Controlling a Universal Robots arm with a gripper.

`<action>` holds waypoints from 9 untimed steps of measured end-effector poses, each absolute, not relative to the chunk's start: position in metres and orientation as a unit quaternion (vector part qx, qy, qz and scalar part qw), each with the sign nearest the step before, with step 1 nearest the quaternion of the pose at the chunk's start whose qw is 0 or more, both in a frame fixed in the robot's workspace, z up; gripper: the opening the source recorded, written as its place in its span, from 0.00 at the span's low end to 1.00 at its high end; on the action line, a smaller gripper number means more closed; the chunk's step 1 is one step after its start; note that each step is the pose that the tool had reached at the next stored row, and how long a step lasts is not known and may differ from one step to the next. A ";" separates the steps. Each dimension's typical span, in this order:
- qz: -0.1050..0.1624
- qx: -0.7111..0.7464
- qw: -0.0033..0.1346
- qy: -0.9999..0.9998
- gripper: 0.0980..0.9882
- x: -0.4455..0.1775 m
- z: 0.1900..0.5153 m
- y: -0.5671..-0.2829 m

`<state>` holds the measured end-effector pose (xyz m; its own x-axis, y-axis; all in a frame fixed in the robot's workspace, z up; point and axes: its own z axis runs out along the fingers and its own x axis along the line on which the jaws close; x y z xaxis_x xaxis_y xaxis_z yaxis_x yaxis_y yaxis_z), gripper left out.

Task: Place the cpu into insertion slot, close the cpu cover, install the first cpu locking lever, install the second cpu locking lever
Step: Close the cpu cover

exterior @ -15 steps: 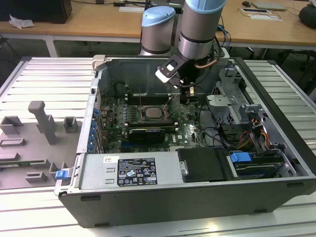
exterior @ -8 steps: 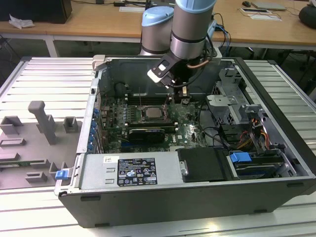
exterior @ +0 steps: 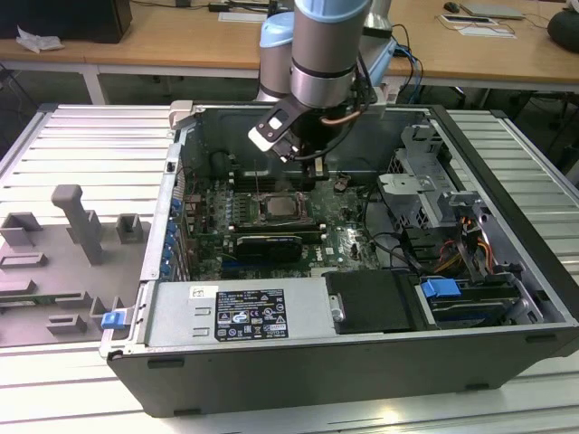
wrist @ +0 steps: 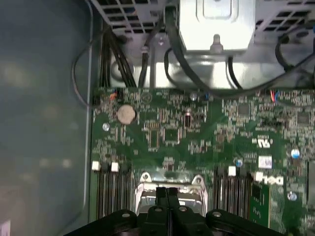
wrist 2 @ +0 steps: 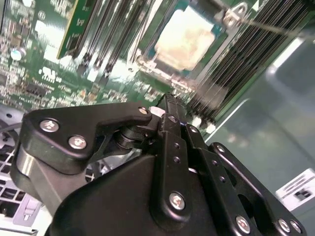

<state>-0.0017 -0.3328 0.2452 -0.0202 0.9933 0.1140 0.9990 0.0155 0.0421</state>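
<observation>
Second wrist view: cpu (wrist 2: 184, 39) (pale top) just beyond closed gripper (wrist 2: 170, 100)

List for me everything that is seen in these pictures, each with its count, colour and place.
computer case: one, dark grey, open, on the table
table: one, silver, ribbed, under the case
circuit board: one, green, inside the case
cpu: one, pale silver-beige, seated on the circuit board
cpu cover: one, silver, standing open at the cpu's edge
graphics card: one, black, beside the cpu
coin battery: one, silver, on the circuit board
power supply: one, grey, along the case's near wall
fixture: one, grey, on the table at the exterior view's left
arm: one, silver and blue, above the case
gripper: one, black, jaws shut, close to the cpu cover
</observation>
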 end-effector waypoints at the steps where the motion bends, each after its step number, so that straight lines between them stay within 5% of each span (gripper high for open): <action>1: -0.055 -0.699 0.026 -0.712 0.01 -0.004 0.245 -0.333; 9: -0.055 -0.699 0.026 -0.712 0.01 -0.020 0.242 -0.332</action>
